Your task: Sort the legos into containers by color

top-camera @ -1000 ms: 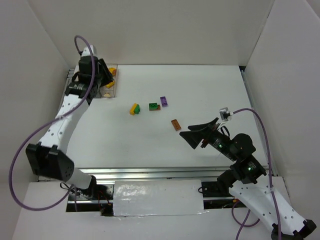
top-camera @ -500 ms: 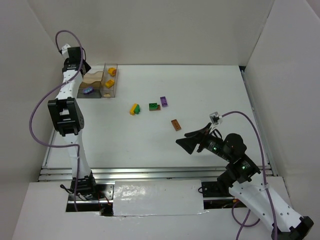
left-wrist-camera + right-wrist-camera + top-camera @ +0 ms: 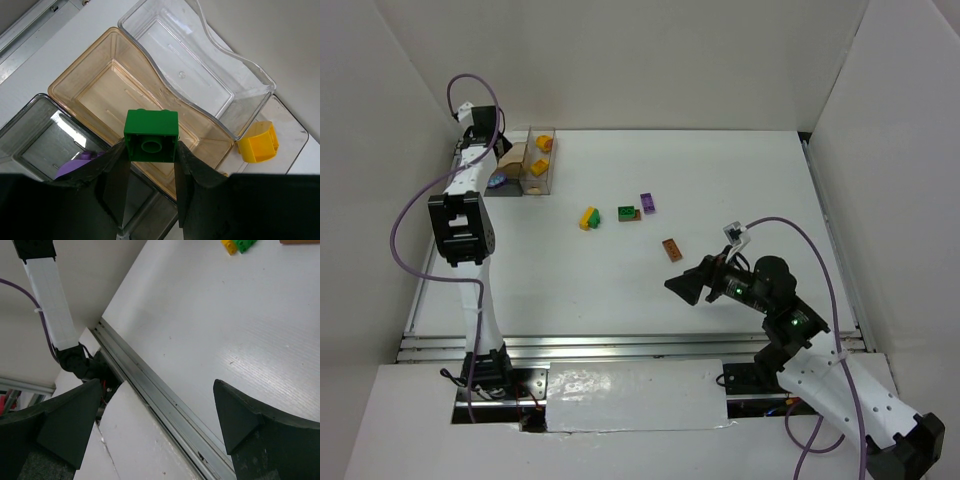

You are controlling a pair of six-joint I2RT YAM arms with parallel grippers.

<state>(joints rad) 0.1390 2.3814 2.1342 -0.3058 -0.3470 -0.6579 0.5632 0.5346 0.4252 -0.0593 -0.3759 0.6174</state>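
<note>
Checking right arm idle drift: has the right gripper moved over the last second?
Yes. In the top view the right gripper has pulled back toward the near edge and slightly left, away from the brown lego, which has not shifted.

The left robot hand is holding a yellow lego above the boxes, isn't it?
Not quite. The lego in the left gripper is green, not yellow. It is held above the containers, as the left wrist view shows.

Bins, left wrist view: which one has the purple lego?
The smoky-grey bin at lower left, purple lego in its near corner. The tan bin and clear bin show no lego.
</note>
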